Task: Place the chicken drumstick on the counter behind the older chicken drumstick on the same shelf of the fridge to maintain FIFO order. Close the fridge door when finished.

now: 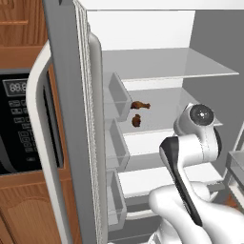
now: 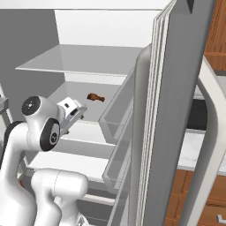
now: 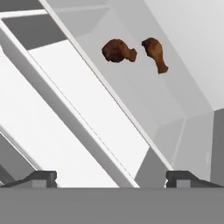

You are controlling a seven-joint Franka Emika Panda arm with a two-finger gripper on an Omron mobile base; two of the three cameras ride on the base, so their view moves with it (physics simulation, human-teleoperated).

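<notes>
The fridge point(image 1: 143, 38) stands open. Two brown chicken drumsticks lie on its lower shelf point(image 1: 162, 112). One drumstick point(image 1: 136, 120) is near the shelf's front and the other drumstick point(image 1: 140, 105) lies just behind it. In the hand view the front drumstick point(image 3: 118, 51) and the rear drumstick point(image 3: 155, 52) rest side by side on the shelf point(image 3: 144, 92). My gripper point(image 3: 113, 179) is open and empty, drawn back in front of the shelf's edge and higher than it. From the right, the gripper point(image 2: 75, 112) covers the front piece and the rear drumstick point(image 2: 96, 97) shows. A strip of the counter point(image 2: 190, 152) lies beyond the right door.
The left fridge door point(image 1: 66, 119), with its bins point(image 1: 116, 97), stands open close to the arm's left. The right door point(image 2: 176, 110) stands open on the other side. A black wall oven point(image 1: 19, 124) is left of the fridge. An upper shelf point(image 1: 167, 64) hangs above the drumsticks.
</notes>
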